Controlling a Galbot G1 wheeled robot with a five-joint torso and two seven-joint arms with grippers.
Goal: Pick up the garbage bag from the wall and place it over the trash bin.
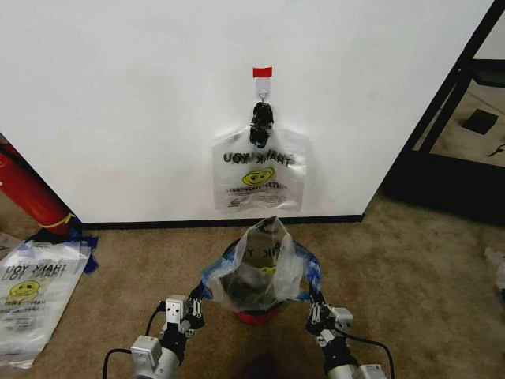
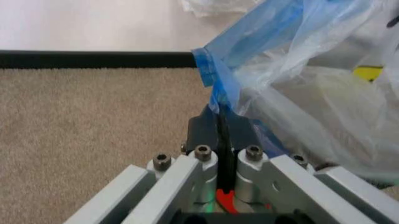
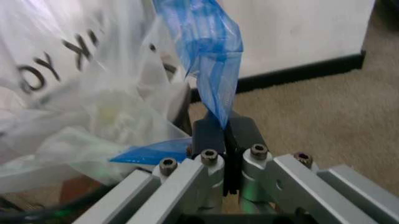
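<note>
Billowing blue-sided garbage bag over trash bin

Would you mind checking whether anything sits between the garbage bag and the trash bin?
Nothing visible does. The garbage bag, pinched by the left gripper and right gripper, already drapes over the trash bin.

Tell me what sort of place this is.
Probably an indoor test room: beige carpet, a plain white wall with a bag hung from a taped hook, and a red cylinder, perhaps a fire extinguisher, leaning nearby.
</note>
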